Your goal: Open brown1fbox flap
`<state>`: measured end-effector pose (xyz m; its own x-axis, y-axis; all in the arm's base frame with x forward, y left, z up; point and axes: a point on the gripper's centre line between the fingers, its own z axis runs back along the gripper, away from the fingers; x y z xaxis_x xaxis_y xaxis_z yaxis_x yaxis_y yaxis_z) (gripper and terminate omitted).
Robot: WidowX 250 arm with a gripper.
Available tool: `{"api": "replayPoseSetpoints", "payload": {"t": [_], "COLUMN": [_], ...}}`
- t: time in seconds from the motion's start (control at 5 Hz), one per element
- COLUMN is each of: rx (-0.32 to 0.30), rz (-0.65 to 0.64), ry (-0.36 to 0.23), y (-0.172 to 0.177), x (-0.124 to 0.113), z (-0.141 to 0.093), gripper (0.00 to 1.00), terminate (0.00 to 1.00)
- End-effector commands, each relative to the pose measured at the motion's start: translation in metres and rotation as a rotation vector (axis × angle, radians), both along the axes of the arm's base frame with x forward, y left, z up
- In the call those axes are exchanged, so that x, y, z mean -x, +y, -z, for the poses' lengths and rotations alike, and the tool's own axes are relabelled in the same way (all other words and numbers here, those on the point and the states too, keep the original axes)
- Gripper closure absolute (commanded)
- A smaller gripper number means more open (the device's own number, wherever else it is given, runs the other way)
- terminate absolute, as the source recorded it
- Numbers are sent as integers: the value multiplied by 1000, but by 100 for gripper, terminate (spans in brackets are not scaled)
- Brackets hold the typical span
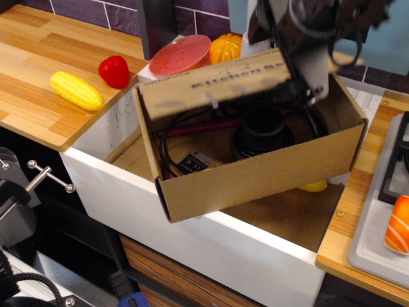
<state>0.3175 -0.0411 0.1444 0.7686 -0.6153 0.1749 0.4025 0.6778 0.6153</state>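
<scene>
The brown1fbox (255, 176) stands tilted in the white sink (192, 240), front wall towards me. Its flap (211, 86), with blurred dark blue print, is partly raised, still slanting forward over the box. My gripper (297, 89) comes down from the top right and is at the flap's right end, its dark fingers (307, 77) open at the flap's edge. The box's inside shows a black round object (262, 131), cables and a magenta bar (198, 128).
A yellow corn (77, 91) and a red strawberry (115, 70) lie on the left wooden counter (32, 57). A pink plate (181, 54) and an orange pumpkin (225, 48) sit behind the box. A yellow toy (314, 187) lies under the box. An orange sushi (399, 224) is on the right.
</scene>
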Motion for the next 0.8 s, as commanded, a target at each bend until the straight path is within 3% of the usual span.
{"api": "replayPoseSetpoints", "payload": {"t": [0.0, 0.2, 0.6], "rx": [-87, -121, -166], "rz": [39, 90, 165], "ry": [-119, -122, -184], "y": [23, 33, 51], "x": [-27, -44, -74], "z": [-54, -65, -74], "gripper": [0, 0, 0], "terminate": [0, 0, 0]}}
